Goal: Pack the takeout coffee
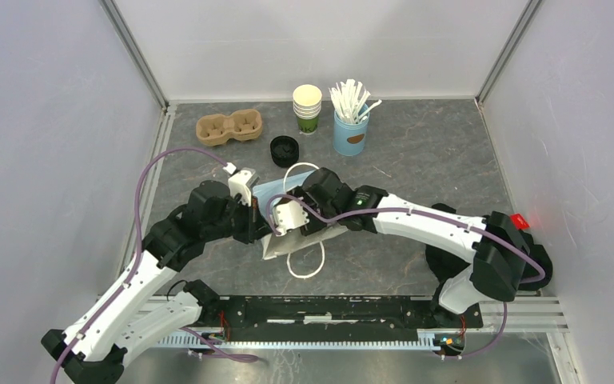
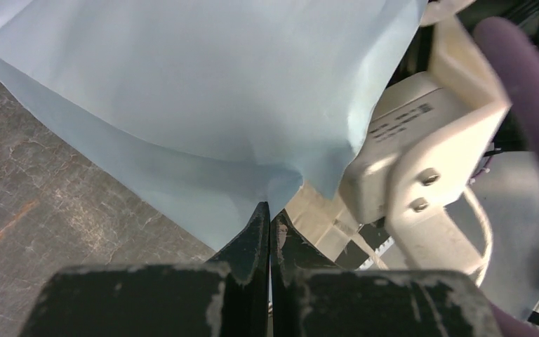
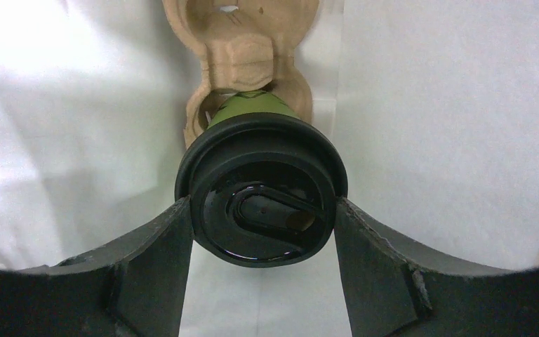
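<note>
We're pinching bag (image 2: pixel 182 84) edge w/ L gripper (image 2: pixel 268 210); R gripper (image 3: pixel 263 225) clamping coffee (image 3: pixel 260 151) lid, prob. seating it in carrier (image 3: pixel 242 49); next needs clean release.

Both arms, the left arm (image 1: pixel 140 280) and the right arm (image 1: pixel 432 224), are white shell links joined by bulky black joint housings, and a purple cable (image 1: pixel 148 180) loops along each. A red mark (image 1: pixel 520 220) sits on the right arm's black shoulder block. The fingers (image 3: pixel 147 274) are matte black with scuffed, chipped edges. A white housing (image 2: pixel 421 140) carries two silver screws (image 2: pixel 428 177) and a small printed label (image 2: pixel 400 119)
</note>
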You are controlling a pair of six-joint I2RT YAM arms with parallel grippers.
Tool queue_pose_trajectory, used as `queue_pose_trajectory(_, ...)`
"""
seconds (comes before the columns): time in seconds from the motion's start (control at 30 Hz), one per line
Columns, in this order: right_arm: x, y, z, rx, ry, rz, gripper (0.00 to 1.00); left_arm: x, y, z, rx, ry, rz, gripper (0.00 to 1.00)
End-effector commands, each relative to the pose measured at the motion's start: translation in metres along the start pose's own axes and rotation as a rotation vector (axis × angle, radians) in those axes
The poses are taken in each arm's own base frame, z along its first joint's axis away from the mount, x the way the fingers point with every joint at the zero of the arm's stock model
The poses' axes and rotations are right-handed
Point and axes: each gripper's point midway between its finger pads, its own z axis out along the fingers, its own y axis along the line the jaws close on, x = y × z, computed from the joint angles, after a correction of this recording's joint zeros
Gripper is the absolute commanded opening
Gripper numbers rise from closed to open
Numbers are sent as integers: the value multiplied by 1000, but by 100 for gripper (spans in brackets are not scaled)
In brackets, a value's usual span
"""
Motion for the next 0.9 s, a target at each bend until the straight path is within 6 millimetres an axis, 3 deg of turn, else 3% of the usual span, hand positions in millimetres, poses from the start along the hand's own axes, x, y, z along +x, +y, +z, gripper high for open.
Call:
queue_pose_trajectory(0.0, 1, 20, 26, -77, -17, 40, 13, -8, -10, -3, 42, -17, 17, 2)
queue_pose_trajectory(0.17, 16, 9, 38, 17, 68, 67, 15, -9, -11, -5, 40, -27, 4, 2)
queue_pose_trajectory(0.27, 13, 10, 36, -4, 74, 95, 16, -13, -12, -8, 40, -32, 3, 2)
queue_pose_trajectory(0.53, 13, 30, -2, -44, 150, 205, 18, -30, -25, -16, 41, -29, -60, 2)
queue_pose_trajectory(0.87, -1, 78, -40, -144, 177, 425, 20, -51, -50, -22, 69, 48, -171, 2)
